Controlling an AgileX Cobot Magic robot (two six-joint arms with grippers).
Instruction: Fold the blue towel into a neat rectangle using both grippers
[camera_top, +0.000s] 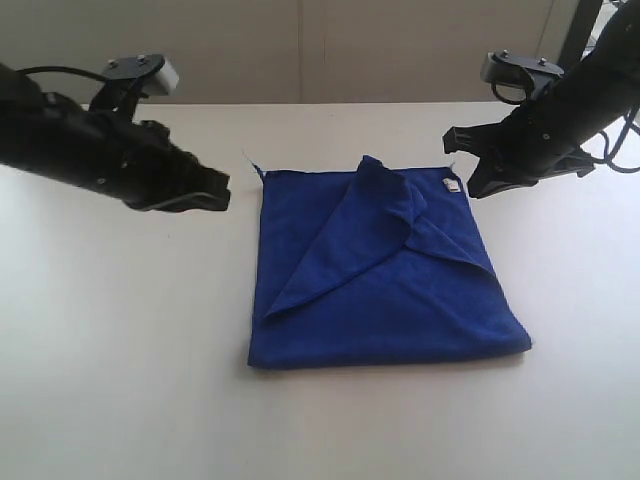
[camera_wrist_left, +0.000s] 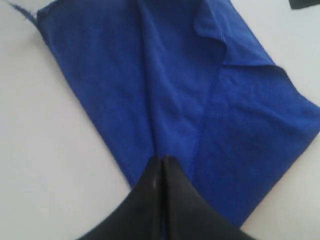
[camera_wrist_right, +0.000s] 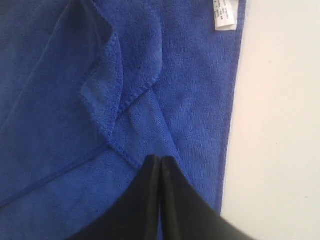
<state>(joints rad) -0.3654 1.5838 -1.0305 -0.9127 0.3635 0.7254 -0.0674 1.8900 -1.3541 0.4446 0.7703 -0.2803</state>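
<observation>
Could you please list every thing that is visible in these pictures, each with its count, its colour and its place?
Soft terry towel: one, deep royal blue, lying in the middle of the table, with a triangular flap folded over its top.
Small rectangular tag: one, white, at the towel's far right corner in the exterior view.
Smooth table top: one, off-white, under everything.
Left gripper: one, black, jaws shut, empty, beside the towel's far left corner.
Right gripper: one, black, jaws shut, empty, near the tag corner.
</observation>
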